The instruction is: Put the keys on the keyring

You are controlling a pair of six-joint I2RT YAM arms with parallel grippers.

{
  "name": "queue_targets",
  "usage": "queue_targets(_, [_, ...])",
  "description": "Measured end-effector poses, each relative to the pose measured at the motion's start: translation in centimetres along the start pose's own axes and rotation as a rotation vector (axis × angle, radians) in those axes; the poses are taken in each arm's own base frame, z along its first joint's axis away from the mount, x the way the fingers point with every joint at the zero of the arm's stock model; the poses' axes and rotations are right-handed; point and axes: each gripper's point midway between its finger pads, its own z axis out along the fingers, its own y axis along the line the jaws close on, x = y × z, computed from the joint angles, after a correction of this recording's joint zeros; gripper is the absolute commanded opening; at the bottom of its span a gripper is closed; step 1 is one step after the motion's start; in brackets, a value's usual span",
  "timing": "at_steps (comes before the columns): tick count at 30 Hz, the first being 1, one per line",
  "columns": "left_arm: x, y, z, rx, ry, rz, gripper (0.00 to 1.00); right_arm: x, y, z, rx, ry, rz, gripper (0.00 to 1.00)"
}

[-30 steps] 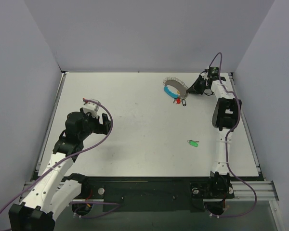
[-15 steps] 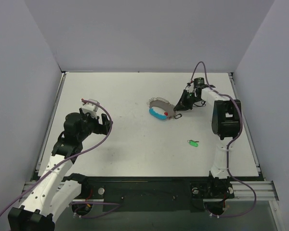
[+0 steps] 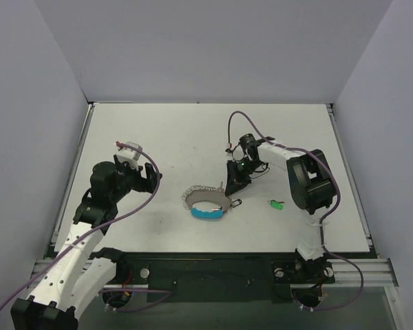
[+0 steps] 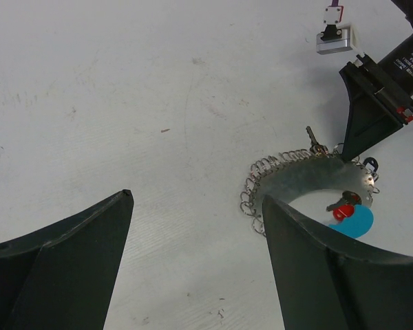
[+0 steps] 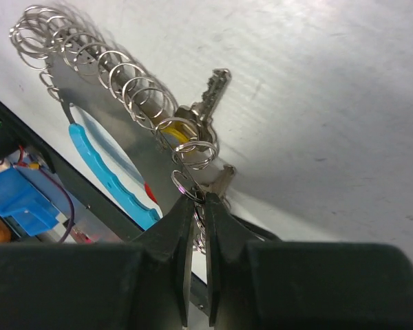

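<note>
Your right gripper (image 5: 198, 201) is clamping the keyring (image 3: 197, 192) at its rim. Your left gripper (image 4: 197, 199) is hovering agape nearby, and a green key (image 3: 276, 204) is lying apart, beside the right arm.

Site: a robotics lab test cell, which I watch over the camera feeds. Evidence as follows. A plain white surface (image 3: 172, 137) is boxed in on three sides by bare pale-lilac panels (image 3: 206, 48), like a purpose-built enclosure and not a room. Two white-and-black arms, left arm (image 3: 89, 220) and right arm (image 3: 310, 185), are bolted to a black mounting plate (image 3: 206, 271) on aluminium extrusion rail (image 3: 361, 263) at the near edge. Purple cabling (image 3: 237, 113) runs exposed along both arms. Loose items are test props: a keyring (image 3: 206, 203) and a small green key (image 3: 276, 204). Lighting is even and flat.
</note>
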Motion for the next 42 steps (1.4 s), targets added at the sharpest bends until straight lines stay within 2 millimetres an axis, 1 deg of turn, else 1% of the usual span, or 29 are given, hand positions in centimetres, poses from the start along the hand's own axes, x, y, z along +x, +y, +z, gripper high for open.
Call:
queue_targets(7, [0.0, -0.3, 0.0, 0.014, 0.001, -0.010, 0.86, 0.8, 1.6, -1.0, -0.030, 0.010, -0.102, 0.05])
queue_targets(11, [0.0, -0.6, 0.0, 0.025, 0.003, -0.017, 0.86, 1.0, 2.5, -1.9, -0.035, -0.006, -0.163, 0.09])
queue_targets(15, [0.1, -0.7, 0.0, 0.031, 0.004, -0.021, 0.86, 1.4, 3.3, -2.6, -0.038, -0.015, -0.212, 0.17])
queue_targets(18, [0.1, -0.8, 0.0, 0.033, 0.004, -0.024, 0.86, 1.9, 3.2, -2.7, -0.035, 0.001, -0.223, 0.29])
queue_targets(19, [0.1, -0.8, 0.0, 0.034, 0.004, -0.024, 0.86, 2.0, 3.1, -2.8, -0.033, 0.006, -0.227, 0.30])
queue_targets(20, [0.1, -0.8, 0.0, 0.034, 0.004, -0.024, 0.86, 2.2, 3.0, -2.8, -0.030, 0.013, -0.231, 0.36])
queue_targets(24, [0.1, -0.8, 0.0, 0.035, 0.004, -0.024, 0.86, 2.4, 2.6, -3.7, -0.018, 0.010, -0.262, 0.41])
queue_targets(27, [0.1, -0.9, 0.0, 0.040, 0.004, -0.026, 0.86, 2.1, 2.4, -5.5, -0.013, -0.030, -0.286, 0.44])
queue_targets(31, [0.0, -1.1, 0.0, 0.051, 0.000, -0.035, 0.86, 1.4, 2.3, -9.0, -0.002, -0.124, -0.335, 0.45])
queue_targets(35, [-0.3, -1.6, 0.0, 0.069, -0.009, -0.065, 0.86, 1.3, 2.5, -12.5, 0.012, -0.215, -0.407, 0.45])
queue_targets(40, [-0.7, -2.7, -0.1, 0.112, -0.015, -0.150, 0.86, 2.1, 4.0, -15.8, 0.034, -0.303, -0.538, 0.46])
queue_targets(41, [-0.7, -2.9, -0.1, 0.120, -0.012, -0.174, 0.86, 2.3, 4.4, -16.4, 0.040, -0.323, -0.570, 0.50])
queue_targets(42, [-0.7, -3.1, -0.1, 0.126, -0.010, -0.198, 0.86, 2.4, 4.7, -17.1, 0.046, -0.343, -0.601, 0.50])
